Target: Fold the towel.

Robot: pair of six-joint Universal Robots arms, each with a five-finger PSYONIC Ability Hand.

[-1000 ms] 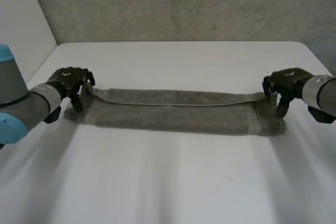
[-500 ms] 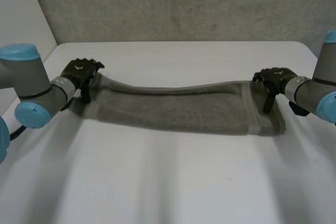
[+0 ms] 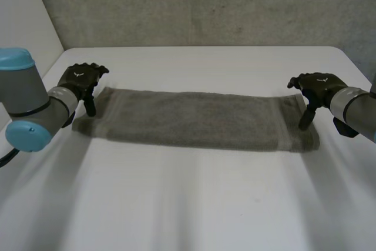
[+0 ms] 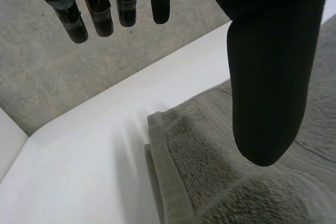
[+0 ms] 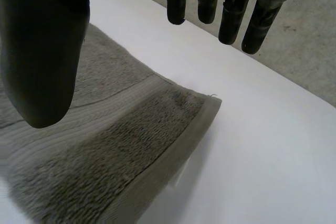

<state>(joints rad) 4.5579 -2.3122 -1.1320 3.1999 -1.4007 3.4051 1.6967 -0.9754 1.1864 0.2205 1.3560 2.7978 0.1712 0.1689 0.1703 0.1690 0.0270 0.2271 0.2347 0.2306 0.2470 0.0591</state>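
A grey towel (image 3: pixel 194 119) lies folded lengthwise in a long flat band across the white table (image 3: pixel 194 204). My left hand (image 3: pixel 79 80) hovers at its far left corner, open, fingers (image 4: pixel 100 9) straight and thumb apart above the towel's corner (image 4: pixel 173 145). At the far right corner my right hand (image 3: pixel 317 86) is open too, its fingers (image 5: pixel 231 9) spread over the towel's corner (image 5: pixel 184 114). Neither hand holds cloth.
A grey concrete wall (image 3: pixel 200 4) stands behind the table's far edge. A white panel (image 3: pixel 23 22) rises at the far left. Bare tabletop spreads in front of the towel.
Both hands carried the towel's lifted edge away from me, laid it down on the far side, then let go. The towel now lies flat in two layers.
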